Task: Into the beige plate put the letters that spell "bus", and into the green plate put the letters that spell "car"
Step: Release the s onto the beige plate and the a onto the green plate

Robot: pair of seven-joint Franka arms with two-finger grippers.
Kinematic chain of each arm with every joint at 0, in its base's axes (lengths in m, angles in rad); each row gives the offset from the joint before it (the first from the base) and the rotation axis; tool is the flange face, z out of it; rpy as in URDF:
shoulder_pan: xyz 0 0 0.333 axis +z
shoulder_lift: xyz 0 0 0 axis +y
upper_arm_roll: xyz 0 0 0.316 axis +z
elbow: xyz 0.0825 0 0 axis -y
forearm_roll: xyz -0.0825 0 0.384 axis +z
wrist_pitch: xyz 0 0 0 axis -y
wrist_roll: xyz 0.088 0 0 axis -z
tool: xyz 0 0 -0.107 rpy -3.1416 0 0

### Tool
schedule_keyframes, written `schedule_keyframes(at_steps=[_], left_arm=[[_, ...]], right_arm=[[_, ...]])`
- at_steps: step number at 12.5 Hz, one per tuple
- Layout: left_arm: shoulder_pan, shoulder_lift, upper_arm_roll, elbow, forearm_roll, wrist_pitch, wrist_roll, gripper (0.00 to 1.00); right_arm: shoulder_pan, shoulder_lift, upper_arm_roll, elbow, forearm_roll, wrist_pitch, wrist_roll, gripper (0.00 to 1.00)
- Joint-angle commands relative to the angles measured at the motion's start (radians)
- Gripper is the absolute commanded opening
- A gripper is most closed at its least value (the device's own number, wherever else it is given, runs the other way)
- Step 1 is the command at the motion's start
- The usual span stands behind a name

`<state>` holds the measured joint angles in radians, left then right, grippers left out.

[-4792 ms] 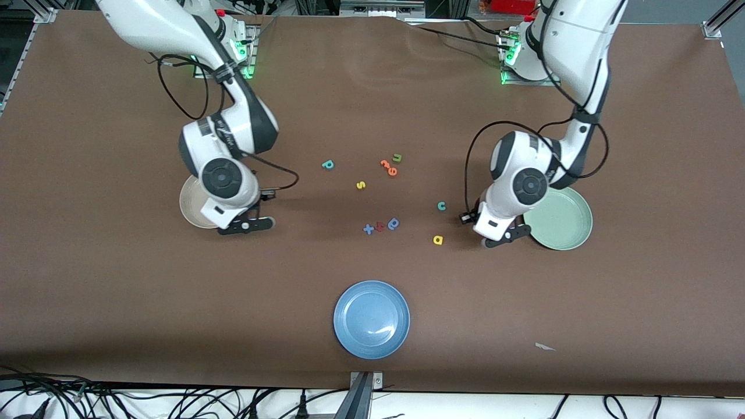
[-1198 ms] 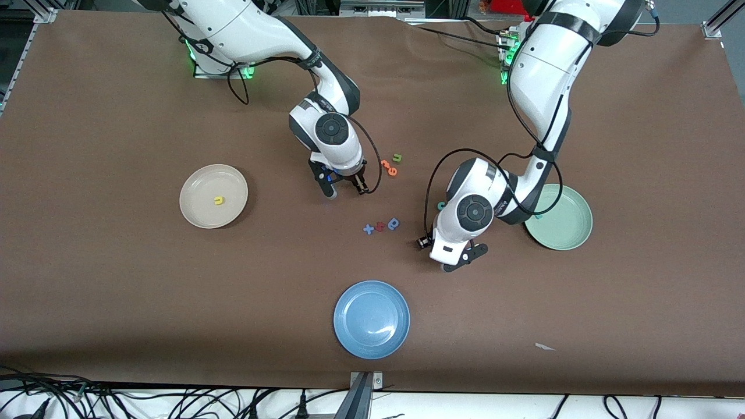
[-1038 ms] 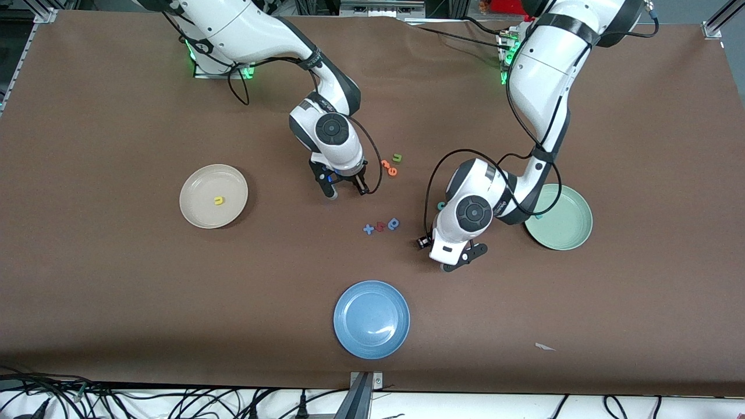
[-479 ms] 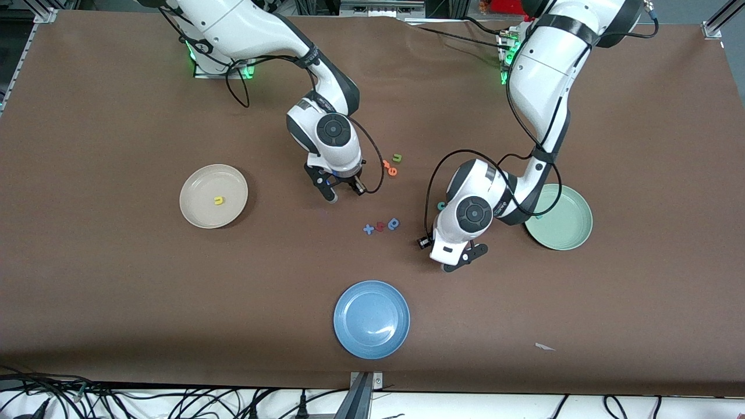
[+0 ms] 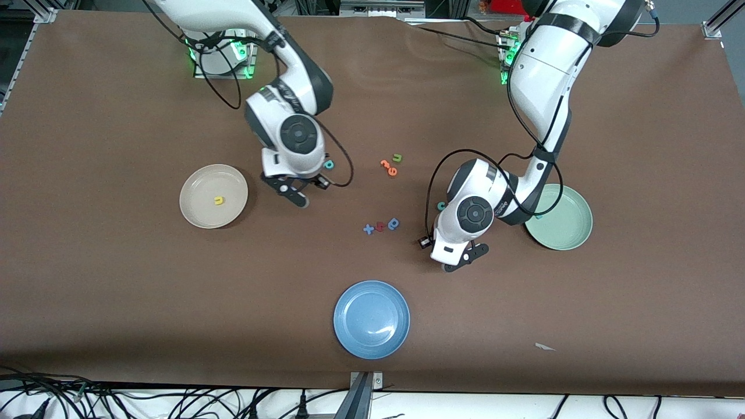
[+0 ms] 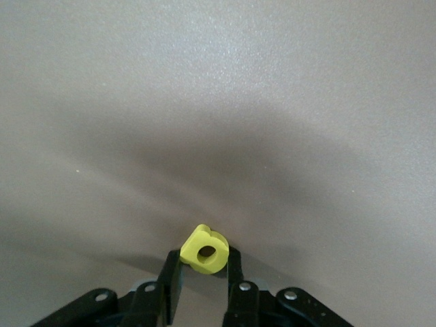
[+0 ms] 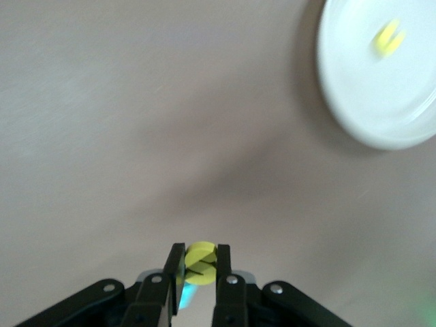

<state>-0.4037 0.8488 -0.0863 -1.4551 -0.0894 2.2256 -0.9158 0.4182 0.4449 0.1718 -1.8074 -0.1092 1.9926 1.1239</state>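
Observation:
My right gripper (image 5: 310,193) is shut on the yellow s (image 7: 201,262) and hangs over bare table between the beige plate (image 5: 198,212) and the teal b (image 5: 329,164). A yellow u (image 5: 218,200) lies in the beige plate; the right wrist view also shows the plate (image 7: 368,102) and the u (image 7: 388,35). My left gripper (image 5: 464,259) is low over the table beside the green plate (image 5: 567,224), its fingers shut on the yellow a (image 6: 204,250). The teal c (image 5: 441,205) peeks out from under the left arm.
A blue plate (image 5: 371,319) sits near the front edge. Two orange pieces (image 5: 389,167) and a green u (image 5: 397,157) lie mid-table. A blue x, a red piece and a blue rounded letter (image 5: 393,223) form a row nearer the camera. A white scrap (image 5: 544,347) lies toward the left arm's end.
My right arm has carried the yellow s from mid-table toward the beige plate, uncovering the teal b. My left gripper has moved to the yellow a and closed on it.

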Motion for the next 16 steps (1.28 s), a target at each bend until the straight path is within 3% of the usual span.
schedule_keyframes(at_steps=[1, 6, 8, 12, 15, 16], left_arm=[[0.0, 0.009, 0.005, -0.005, 0.023, -0.006, -0.012, 0.22], [0.026, -0.042, 0.007, 0.01, 0.023, -0.099, 0.003, 0.22], [0.067, -0.091, 0.007, 0.01, 0.025, -0.194, 0.052, 0.22], [0.219, -0.184, 0.007, -0.001, 0.025, -0.475, 0.326, 0.22], [0.366, -0.191, 0.01, -0.008, 0.065, -0.543, 0.552, 0.22], [0.397, -0.188, 0.008, -0.036, 0.115, -0.538, 0.604, 0.22]], right_arm=[[-0.081, -0.136, -0.046, -0.159, 0.034, -0.024, -0.307, 0.15], [-0.082, -0.161, -0.279, -0.341, 0.158, 0.067, -0.755, 0.15], [-0.085, -0.141, -0.325, -0.391, 0.22, 0.156, -0.881, 0.16], [-0.09, -0.107, -0.33, -0.399, 0.223, 0.224, -0.911, 0.16], [-0.098, -0.089, -0.33, -0.397, 0.223, 0.25, -0.927, 0.17], [-0.101, -0.084, -0.33, -0.397, 0.221, 0.252, -0.929, 0.31]])
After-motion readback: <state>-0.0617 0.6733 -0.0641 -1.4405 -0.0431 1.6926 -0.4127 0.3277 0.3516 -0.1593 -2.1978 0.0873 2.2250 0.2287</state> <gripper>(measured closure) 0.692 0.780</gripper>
